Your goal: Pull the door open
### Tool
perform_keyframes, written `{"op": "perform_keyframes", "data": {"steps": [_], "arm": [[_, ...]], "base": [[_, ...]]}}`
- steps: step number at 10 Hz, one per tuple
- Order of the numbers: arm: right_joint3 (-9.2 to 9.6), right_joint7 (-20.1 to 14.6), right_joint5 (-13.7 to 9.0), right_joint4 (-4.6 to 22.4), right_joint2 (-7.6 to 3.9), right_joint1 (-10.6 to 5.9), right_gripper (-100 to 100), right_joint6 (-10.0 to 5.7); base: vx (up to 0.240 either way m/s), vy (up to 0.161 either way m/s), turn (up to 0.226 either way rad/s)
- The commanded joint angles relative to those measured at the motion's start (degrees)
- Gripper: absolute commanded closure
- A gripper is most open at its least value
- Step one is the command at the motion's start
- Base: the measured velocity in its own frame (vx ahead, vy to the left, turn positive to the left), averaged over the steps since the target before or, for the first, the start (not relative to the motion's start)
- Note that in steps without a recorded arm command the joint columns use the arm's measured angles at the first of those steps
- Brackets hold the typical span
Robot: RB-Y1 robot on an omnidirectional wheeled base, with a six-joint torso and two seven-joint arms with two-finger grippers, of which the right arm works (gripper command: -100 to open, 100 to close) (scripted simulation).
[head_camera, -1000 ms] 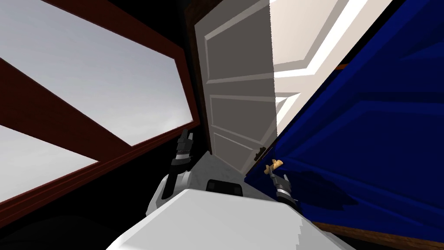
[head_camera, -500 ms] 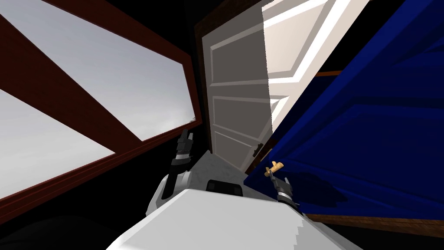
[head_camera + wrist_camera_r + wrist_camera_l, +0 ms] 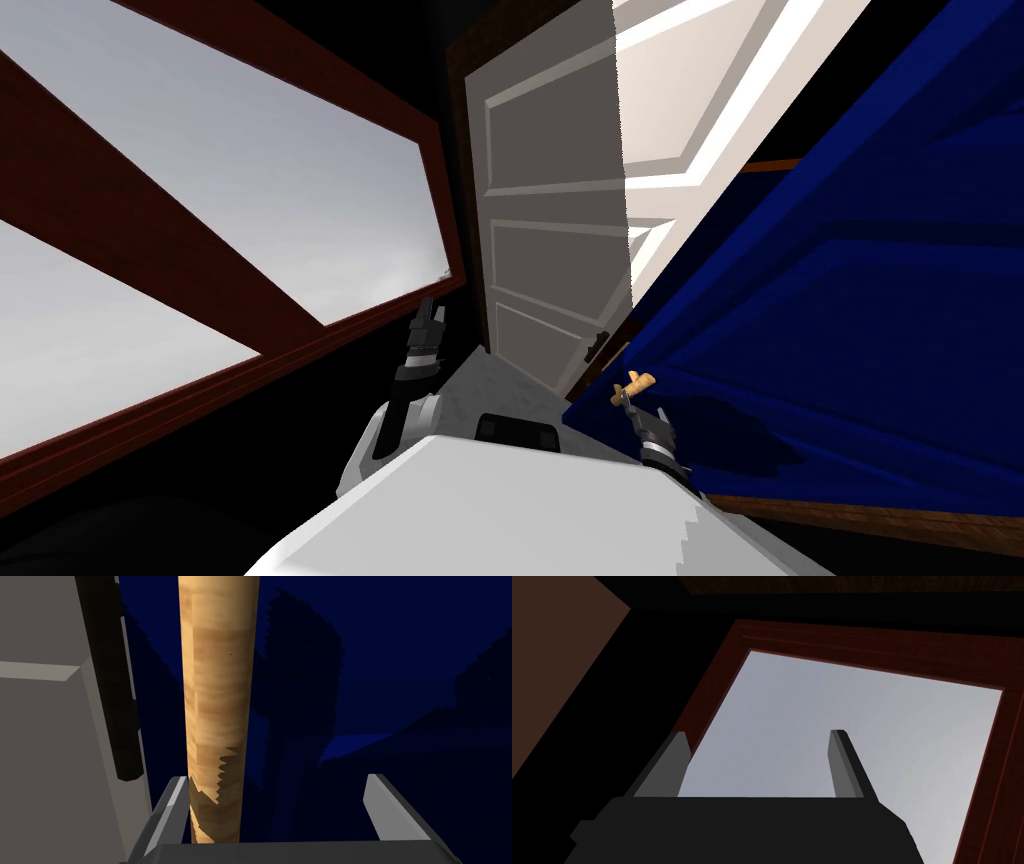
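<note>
Door (image 3: 850,300) — blue; right gripper (image 3: 275,781) spread round its handle (image 3: 220,701), one finger (image 3: 165,811) touching, not clamped. A pull now may slip off. Left gripper (image 3: 758,733) spread, empty.

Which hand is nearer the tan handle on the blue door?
Right. The right hand has the tan handle between its open fingers; the left hand is up by the window frame, well apart.

A tan wooden lever handle (image 3: 633,383) sat at the edge of the dark blue panelled door (image 3: 850,300), between the fingers (image 3: 167,811) of the right gripper (image 3: 277,786); a grey-white panelled door (image 3: 550,200) stood ahead, a red-framed window (image 3: 250,200) to its left
</note>
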Motion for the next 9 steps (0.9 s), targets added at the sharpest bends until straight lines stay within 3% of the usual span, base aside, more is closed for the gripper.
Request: {"op": "perform_keyframes", "data": {"steps": [1,3,6,9], "arm": [[-1.60,0.65,-0.92,1.45,-0.96,1.22,100,-0.03],[-1.60,0.65,-0.92,-0.30,-0.96,1.22,100,-0.03],[-1.60,0.65,-0.92,1.45,-0.96,1.22,100,-0.03],[-1.60,0.65,-0.92,1.45,-0.96,1.22,100,-0.03]], "base": [[-0.030,-0.010,-0.023],[-0.031,-0.005,-0.009],[0.004,0.006,-0.001],[-0.001,0.004,0.002]]}}
